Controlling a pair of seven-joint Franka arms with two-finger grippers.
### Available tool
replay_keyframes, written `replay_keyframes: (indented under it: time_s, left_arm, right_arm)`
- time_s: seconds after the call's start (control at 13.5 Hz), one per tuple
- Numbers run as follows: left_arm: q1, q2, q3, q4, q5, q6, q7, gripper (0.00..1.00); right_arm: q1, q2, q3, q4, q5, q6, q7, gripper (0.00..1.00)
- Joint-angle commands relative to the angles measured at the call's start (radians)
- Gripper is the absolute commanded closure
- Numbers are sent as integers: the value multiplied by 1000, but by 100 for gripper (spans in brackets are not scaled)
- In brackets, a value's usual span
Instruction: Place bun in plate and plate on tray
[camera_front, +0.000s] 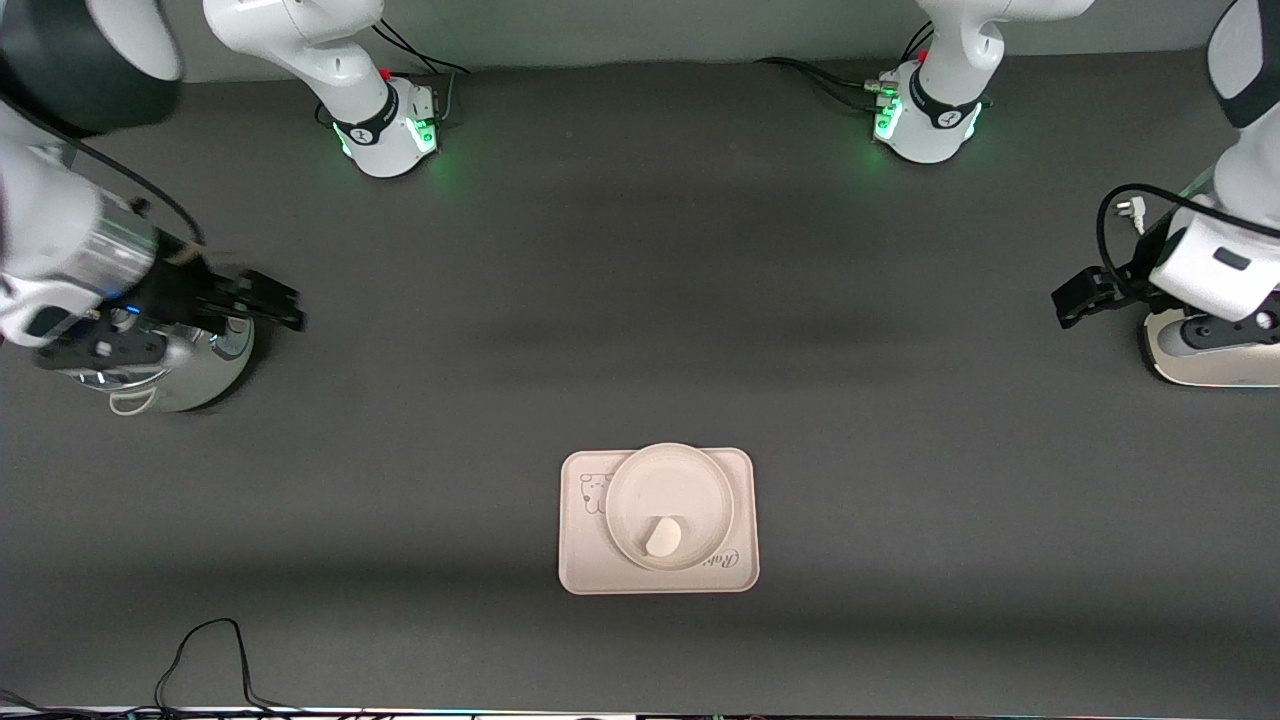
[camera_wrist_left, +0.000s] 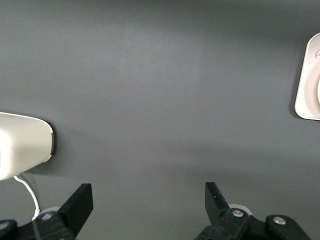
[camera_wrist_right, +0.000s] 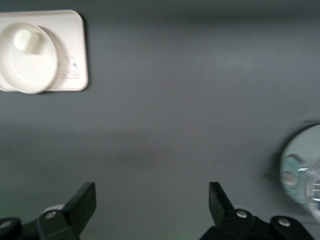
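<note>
The off-white bun (camera_front: 662, 538) lies in the round cream-pink plate (camera_front: 640, 490), near the plate's rim closest to the front camera. The plate sits on the rectangular cream-pink tray (camera_front: 578, 560), which has a cartoon animal drawing and script lettering. The right wrist view shows the bun (camera_wrist_right: 23, 39), plate (camera_wrist_right: 35, 70) and tray (camera_wrist_right: 75, 50) far off. The left wrist view shows only a corner of the tray (camera_wrist_left: 305, 90). My right gripper (camera_front: 262, 300) is open and empty at the right arm's end of the table. My left gripper (camera_front: 1078, 298) is open and empty at the left arm's end.
A round pale pot (camera_front: 180, 375) with a clear glass lid sits under my right gripper, also in the right wrist view (camera_wrist_right: 300, 170). A white base (camera_front: 1210, 355) stands under my left gripper, also in the left wrist view (camera_wrist_left: 25, 145). A black cable (camera_front: 210, 650) lies by the table's front edge.
</note>
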Motion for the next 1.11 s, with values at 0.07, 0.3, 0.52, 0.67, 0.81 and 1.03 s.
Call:
replay_keyframes:
  time_s: [0.07,0.3,0.52,0.67,0.81,1.03]
  left_arm:
    - [2,-2,2,50,-2,-29,22,0]
    - [0,36,2,148,-2,-121,25,0]
    - [-1,52,0,170,-2,-141,27,0]
    - [-4,52,-1,168,-2,-143,28,0]
    - [-3,52,-1,168,-2,-141,28,0]
    - [-3,53,-1,168,-3,-140,28,0]
  right_arm:
    - [-61,-49,-16,-43,-85,-4,-157,0]
    - [-60,-52,-56,-43,-87,-8,-159,0]
    - [-61,-52,-63,-43,-102,-16,-156,0]
    - [-60,-52,-61,-40,-102,-16,-154,0]
    - [-60,-52,-61,-40,-102,-16,-153,0]
    - [-61,-52,-61,-40,-102,-17,-154,0]
